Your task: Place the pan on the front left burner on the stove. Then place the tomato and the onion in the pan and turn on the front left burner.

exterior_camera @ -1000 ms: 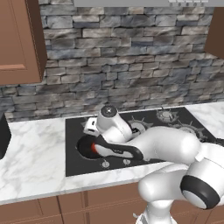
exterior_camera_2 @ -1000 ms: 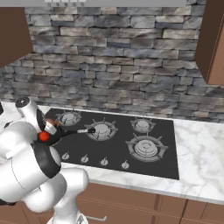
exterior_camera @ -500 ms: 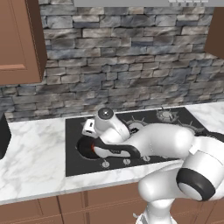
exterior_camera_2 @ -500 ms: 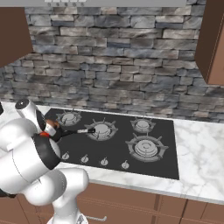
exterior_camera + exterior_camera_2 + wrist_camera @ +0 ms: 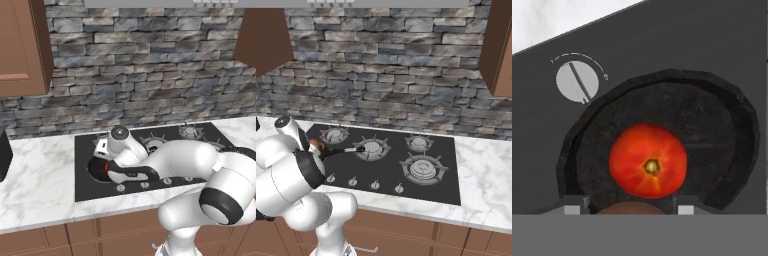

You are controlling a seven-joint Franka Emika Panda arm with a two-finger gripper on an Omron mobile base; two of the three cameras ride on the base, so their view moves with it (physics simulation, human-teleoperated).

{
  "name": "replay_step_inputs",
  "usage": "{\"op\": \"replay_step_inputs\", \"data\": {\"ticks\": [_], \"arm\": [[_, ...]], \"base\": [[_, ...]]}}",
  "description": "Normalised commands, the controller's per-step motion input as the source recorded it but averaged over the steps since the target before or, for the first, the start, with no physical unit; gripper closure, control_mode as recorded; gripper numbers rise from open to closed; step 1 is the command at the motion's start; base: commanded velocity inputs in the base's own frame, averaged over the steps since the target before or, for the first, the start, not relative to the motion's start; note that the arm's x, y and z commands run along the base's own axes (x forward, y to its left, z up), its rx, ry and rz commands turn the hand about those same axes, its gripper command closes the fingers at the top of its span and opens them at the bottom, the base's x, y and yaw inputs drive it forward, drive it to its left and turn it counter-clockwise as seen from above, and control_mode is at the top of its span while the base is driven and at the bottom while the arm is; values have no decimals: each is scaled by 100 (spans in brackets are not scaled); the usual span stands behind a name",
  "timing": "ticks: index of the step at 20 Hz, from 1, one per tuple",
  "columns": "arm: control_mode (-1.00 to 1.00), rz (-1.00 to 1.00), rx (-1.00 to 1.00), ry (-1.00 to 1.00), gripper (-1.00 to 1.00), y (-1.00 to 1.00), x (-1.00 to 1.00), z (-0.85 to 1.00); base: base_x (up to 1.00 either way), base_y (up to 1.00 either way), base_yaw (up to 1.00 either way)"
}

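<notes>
Black pan [image 5: 732, 115] sitting on the stove [image 5: 448, 150] at the front left spot, with the burner itself hidden under it. Red tomato [image 5: 648, 161] resting dead centre on the pan floor. Tan-brown onion [image 5: 629, 208] not in yet: just a sliver showing at the bottom of the hand view, right between the fingers [image 5: 572, 206].

Changes over the last second:
- Hand sunk a touch lower and nudged left over the pan in the left base view.
- Red patch at the hand in the right base view now hidden behind the arm, tan-brown onion [image 5: 316, 145] still showing there.
- Pan, tomato and base otherwise unmoved.

Gripper [image 5: 628, 207] hanging straight over the pan. Fingers standing either side of the onion at roughly its width. Cannot tell from these pictures whether pinching it or just letting go.

Reading for the task: pan placement done, tomato done, onion drop looks imminent. Still to do: release, pull clear, then turn the knob [image 5: 577, 82] sitting just beside the pan rim. Pan handle [image 5: 348, 149] pointing toward the middle burner, worth avoiding on the way out.

Writing and brands: none readable. Only a thin white arc on the cooktop around the silver knob and a slot line on the knob, with a tiny mark at each end of the arc, too small to make out. Nothing printed on the marble worktop [image 5: 40, 175].
</notes>
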Motion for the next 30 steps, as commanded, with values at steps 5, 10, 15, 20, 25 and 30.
{"op": "replay_step_inputs", "data": {"ticks": [5, 10, 15, 20, 25, 30], "arm": [[-100, 0, 0, 0, 100, 0, 0, -12], [-100, 0, 0, 0, 100, 0, 0, -14], [-100, 0, 0, 0, 100, 0, 0, -15], [-100, 0, 0, 0, 100, 0, 0, -7], [-100, -1, 0, 0, -100, 0, -4, 9], [-100, -3, 5, 0, -100, -1, -50, 66]], "base": [[0, 0, 0], [0, 0, 0], [0, 0, 0], [0, 0, 0], [0, 0, 0], [0, 0, 0]]}}
